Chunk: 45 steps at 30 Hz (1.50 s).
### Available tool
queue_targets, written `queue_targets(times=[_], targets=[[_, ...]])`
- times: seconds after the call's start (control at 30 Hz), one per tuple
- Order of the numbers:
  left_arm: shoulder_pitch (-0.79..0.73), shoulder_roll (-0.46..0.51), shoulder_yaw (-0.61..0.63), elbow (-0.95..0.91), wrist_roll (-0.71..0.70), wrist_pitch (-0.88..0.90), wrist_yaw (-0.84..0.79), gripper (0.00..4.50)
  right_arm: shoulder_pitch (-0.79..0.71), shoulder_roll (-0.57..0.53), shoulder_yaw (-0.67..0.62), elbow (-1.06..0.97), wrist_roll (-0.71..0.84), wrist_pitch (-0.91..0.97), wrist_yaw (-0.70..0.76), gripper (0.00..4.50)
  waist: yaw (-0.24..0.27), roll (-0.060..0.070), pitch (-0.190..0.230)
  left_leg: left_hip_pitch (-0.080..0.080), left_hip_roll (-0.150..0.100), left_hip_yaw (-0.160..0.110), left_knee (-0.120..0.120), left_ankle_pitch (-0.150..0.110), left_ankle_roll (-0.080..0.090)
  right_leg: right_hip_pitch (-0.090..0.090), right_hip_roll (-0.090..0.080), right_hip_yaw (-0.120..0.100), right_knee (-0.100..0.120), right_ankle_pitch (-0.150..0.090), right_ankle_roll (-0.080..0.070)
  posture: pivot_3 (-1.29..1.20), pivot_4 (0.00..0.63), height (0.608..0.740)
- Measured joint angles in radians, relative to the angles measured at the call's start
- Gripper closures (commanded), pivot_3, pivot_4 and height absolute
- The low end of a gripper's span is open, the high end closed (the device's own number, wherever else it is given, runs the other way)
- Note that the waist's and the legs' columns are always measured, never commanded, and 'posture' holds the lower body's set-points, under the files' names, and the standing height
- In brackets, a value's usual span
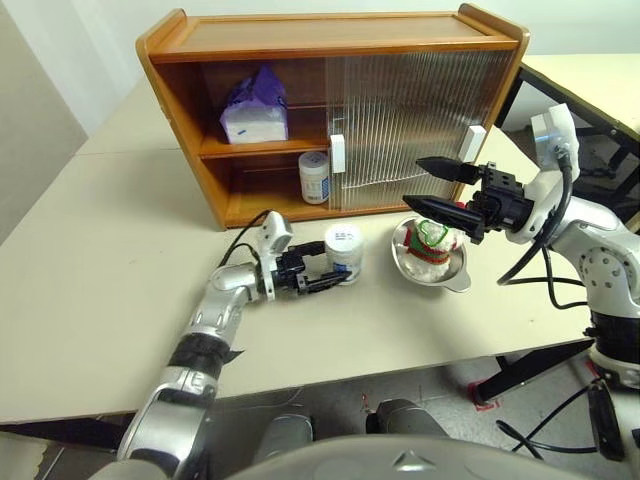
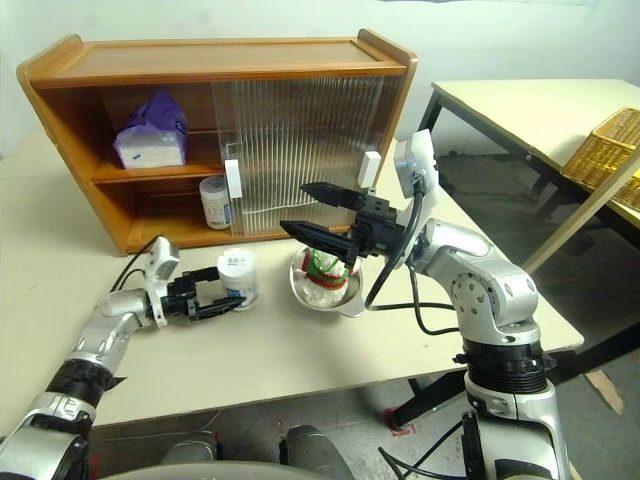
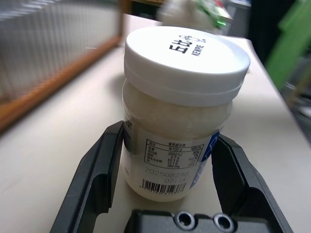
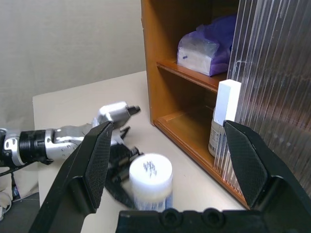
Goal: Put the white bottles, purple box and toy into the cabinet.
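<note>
While the white jar [image 3: 182,114] stands upright on the table [image 1: 100,290] between the left gripper's [image 1: 325,278] fingers, you have them close along its sides, contact not clear. It looks rigid, smooth and likely slippery, probably light; take it at the labelled body under the lid. Beyond it sits the cabinet [image 1: 330,40], one jar [image 1: 314,178] and the purple pack [image 1: 255,108] inside. Your right gripper [image 1: 432,186] hangs wide, empty, over the toy [image 1: 432,243] in its steel bowl [image 1: 455,277].

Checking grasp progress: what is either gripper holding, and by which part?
Nothing yet. The left gripper straddles the white bottle low on its body; the right gripper is open, empty.
</note>
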Motion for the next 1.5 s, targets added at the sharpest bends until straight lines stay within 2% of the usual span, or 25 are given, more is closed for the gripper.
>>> queue_targets(times=[0.3, 0.53, 1.0, 1.5], targets=[[0.060, 0.025, 0.115, -0.105, -0.025, 0.100, 0.211, 1.45, 0.000, 0.006, 0.001, 0.008, -0.001, -0.009, 0.011, 0.00, 0.002, 0.000, 0.000, 0.001, -0.001, 0.004, 0.000, 0.001, 0.000, 0.000, -0.001, 0.000, 0.000, 0.000, 0.000, -0.09, 0.000, 0.740], [-0.035, 0.021, 0.194, -0.043, -0.023, 0.123, 0.393, 1.45, 0.023, 0.017, 0.001, 0.034, -0.025, -0.043, 0.027, 0.00, 0.007, 0.000, 0.000, 0.001, -0.001, 0.003, 0.001, 0.001, 0.000, 0.000, -0.002, 0.003, 0.000, 0.001, -0.001, -0.10, 0.000, 0.740], [-0.209, -0.030, 0.200, 0.272, 0.064, -0.002, 0.607, 1.45, 0.047, 0.014, -0.001, 0.035, -0.038, -0.079, 0.027, 0.00, 0.003, 0.000, 0.000, 0.001, -0.003, 0.006, 0.004, 0.002, 0.001, 0.002, -0.002, 0.001, 0.000, 0.005, 0.005, -0.12, 0.000, 0.740], [-0.392, -0.112, 0.191, 0.590, 0.188, -0.144, 0.934, 1.45, 0.046, 0.001, -0.002, 0.033, -0.038, -0.079, 0.027, 0.00, -0.002, -0.001, 0.001, 0.004, -0.005, 0.008, 0.009, 0.002, 0.002, 0.007, -0.002, 0.001, -0.001, 0.006, 0.008, -0.13, 0.000, 0.740]])
